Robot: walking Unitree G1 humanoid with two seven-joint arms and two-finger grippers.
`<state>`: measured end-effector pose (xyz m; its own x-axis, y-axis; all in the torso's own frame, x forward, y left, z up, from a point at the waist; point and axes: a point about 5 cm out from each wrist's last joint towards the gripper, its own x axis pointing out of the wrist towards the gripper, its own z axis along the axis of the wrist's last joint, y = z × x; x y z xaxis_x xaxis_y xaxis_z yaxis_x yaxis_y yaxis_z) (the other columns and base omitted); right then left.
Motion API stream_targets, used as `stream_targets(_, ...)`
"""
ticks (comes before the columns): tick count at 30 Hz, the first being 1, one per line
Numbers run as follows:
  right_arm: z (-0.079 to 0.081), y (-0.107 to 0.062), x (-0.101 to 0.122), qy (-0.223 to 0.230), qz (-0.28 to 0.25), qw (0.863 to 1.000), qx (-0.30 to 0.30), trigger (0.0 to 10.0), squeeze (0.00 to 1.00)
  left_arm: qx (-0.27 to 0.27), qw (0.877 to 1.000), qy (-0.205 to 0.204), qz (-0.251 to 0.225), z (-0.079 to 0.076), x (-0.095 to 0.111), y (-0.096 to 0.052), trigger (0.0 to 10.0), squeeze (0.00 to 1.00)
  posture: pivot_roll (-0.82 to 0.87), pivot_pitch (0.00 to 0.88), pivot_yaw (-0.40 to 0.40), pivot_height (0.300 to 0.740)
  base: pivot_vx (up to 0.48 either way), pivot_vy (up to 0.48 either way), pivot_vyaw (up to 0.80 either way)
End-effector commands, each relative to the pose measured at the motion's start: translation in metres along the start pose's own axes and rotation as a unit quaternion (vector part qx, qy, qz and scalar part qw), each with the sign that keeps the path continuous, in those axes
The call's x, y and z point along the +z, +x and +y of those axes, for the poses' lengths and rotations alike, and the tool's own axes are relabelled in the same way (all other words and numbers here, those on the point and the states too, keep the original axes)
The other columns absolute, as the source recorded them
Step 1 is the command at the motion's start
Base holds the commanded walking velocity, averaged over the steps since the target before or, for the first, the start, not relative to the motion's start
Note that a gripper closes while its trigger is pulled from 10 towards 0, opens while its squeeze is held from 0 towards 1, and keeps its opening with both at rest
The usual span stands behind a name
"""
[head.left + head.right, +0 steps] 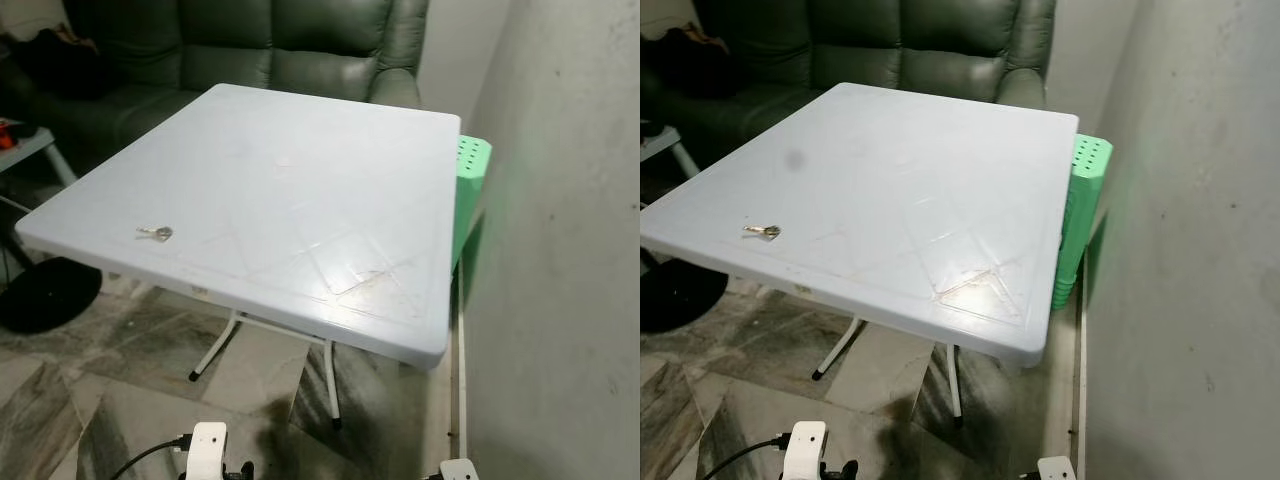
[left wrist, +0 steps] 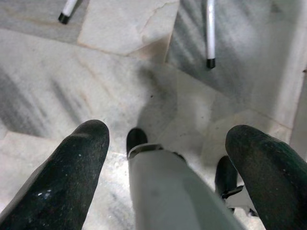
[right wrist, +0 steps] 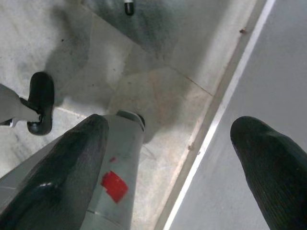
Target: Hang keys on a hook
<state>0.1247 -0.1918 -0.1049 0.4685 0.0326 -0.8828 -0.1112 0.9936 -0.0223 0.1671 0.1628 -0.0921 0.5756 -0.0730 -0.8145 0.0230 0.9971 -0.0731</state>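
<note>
1. The keys (image 1: 154, 233) lie flat on the white folding table (image 1: 300, 180), close to its near edge on the robot's left side. They look like a small silvery bunch, a round head or ring at one end and a short thin blade pointing away to the left; they are too small to tell how many there are.
2. The table top is pale, square with rounded corners, and marked with faint moulded diamond lines and scuffs towards its near right corner. Its thin white legs (image 1: 214, 348) stand on a grey veined marble floor (image 1: 90, 400).
3. Behind the table is a dark green leather sofa (image 1: 270, 40). A green plastic stool (image 1: 468, 190) is wedged between the table's right edge and the grey wall (image 1: 560, 250).
4. The left gripper (image 2: 168, 139) hangs low over the floor, its two black fingers spread wide with nothing between them but the robot's own leg below.
5. The right gripper (image 3: 168, 129) also hangs down beside the wall's white skirting line, fingers wide apart and holding nothing.
6. Both grippers are well apart from the keys.
</note>
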Motion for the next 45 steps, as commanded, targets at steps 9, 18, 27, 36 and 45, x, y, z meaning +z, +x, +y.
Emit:
stream_targets(9, -0.0020, -0.0013, -0.0057, 0.010, 0.010, 1.000, -0.003, 10.0, 0.00, 0.005, 1.000, -0.004, 0.003, 0.0030, -0.0018, -0.0007, 10.0, 0.00, -0.03, 0.000, -0.036, 0.715, 0.000, 0.345, 0.00)
stream_targets(18, 0.0003, -0.0015, -0.0083, 0.012, 0.013, 1.000, -0.001, 10.0, 0.00, 0.004, 1.000, -0.007, 0.003, 0.0029, -0.0021, -0.0008, 10.0, 0.00, -0.03, 0.000, -0.039, 0.715, 0.000, 0.364, 0.00)
stream_targets(27, 0.0009, -0.0018, -0.0099, 0.015, 0.015, 1.000, 0.000, 10.0, 0.00, 0.005, 1.000, -0.009, 0.004, 0.0036, -0.0028, -0.0010, 10.0, 0.00, -0.03, 0.000, -0.040, 0.715, 0.000, 0.368, 0.00)
stream_targets(36, -0.0003, -0.0020, -0.0098, 0.018, 0.014, 1.000, -0.001, 10.0, 0.00, 0.005, 1.000, -0.009, 0.004, 0.0033, -0.0027, -0.0010, 10.0, 0.00, -0.03, 0.000, -0.041, 0.715, 0.000, 0.370, 0.00)
stream_targets(45, 0.0001, -0.0016, -0.0084, 0.019, 0.012, 1.000, 0.000, 10.0, 0.00, 0.006, 1.000, -0.012, 0.003, 0.0045, -0.0024, -0.0011, 10.0, 0.00, -0.03, 0.000, -0.040, 0.715, 0.000, 0.371, 0.00)
